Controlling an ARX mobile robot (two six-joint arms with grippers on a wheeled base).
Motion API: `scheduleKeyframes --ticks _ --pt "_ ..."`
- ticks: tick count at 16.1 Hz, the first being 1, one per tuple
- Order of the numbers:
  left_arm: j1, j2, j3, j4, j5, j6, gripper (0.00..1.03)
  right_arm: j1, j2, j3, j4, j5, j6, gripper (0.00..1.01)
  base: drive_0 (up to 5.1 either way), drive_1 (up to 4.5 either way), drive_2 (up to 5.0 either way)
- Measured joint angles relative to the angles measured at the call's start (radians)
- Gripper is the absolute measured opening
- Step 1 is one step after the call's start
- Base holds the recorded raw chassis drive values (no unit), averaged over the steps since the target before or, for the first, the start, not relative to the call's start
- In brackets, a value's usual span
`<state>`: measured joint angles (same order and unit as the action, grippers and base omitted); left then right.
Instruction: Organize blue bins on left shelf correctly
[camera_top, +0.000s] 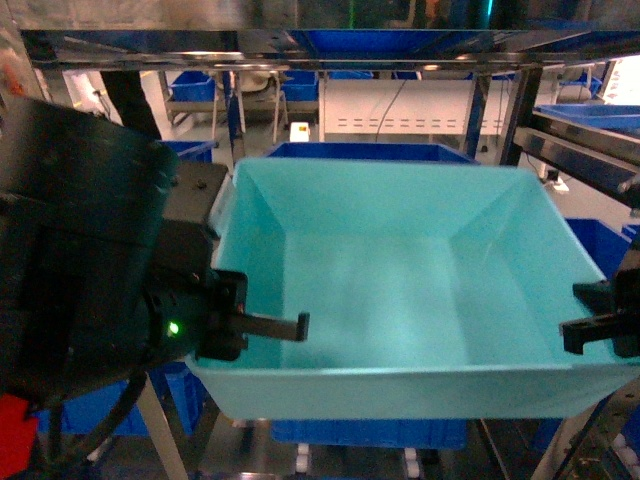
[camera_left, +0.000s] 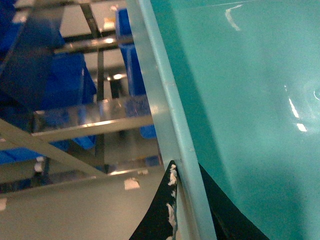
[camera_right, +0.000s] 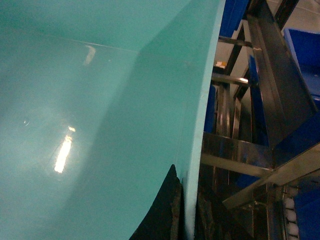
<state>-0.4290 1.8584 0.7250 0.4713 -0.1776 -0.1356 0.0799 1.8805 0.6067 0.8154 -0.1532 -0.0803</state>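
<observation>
A pale turquoise, smooth rectangular plastic tub (camera_top: 400, 280) with tapered walls fills the middle of the head view, held up between the two arms in front of the shiny stainless-steel rack (camera_top: 560, 150). The left gripper (camera_top: 262, 325) is closed on the tub's left wall, one black finger lying inside the tub; in the left wrist view a dark finger (camera_left: 162, 210) presses the outer face of that rim. The right gripper (camera_top: 595, 325) is clamped on the right wall, and the right wrist view shows its finger (camera_right: 165, 210) against the inner face. A dark royal-blue plastic tub (camera_top: 355, 152) sits just behind the held one, and another (camera_top: 370, 432) below it.
</observation>
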Motion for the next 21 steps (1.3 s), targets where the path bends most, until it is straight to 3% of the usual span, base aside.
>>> scheduleKeyframes --ticks 3,4,5,19,21 --pt "0.010 0.097 0.077 -0.005 0.007 -0.021 0.06 0.006 0.092 0.099 -0.003 0.006 -0.031 0.02 0.0 0.00 0.0" --pt "0.021 0.122 0.122 -0.006 0.010 -0.014 0.06 0.006 0.123 0.144 0.016 0.007 -0.039 0.02 0.0 0.00 0.0" --pt "0.042 0.185 0.193 -0.033 0.035 0.003 0.06 0.010 0.174 0.220 -0.035 0.007 -0.057 0.02 0.0 0.00 0.0" --pt "0.047 0.229 0.212 -0.029 0.040 0.025 0.06 0.016 0.213 0.241 -0.052 0.007 -0.074 0.02 0.0 0.00 0.0" --pt "0.047 0.229 0.212 -0.029 0.039 0.031 0.06 0.018 0.213 0.241 -0.053 0.007 -0.074 0.02 0.0 4.15 -4.2"
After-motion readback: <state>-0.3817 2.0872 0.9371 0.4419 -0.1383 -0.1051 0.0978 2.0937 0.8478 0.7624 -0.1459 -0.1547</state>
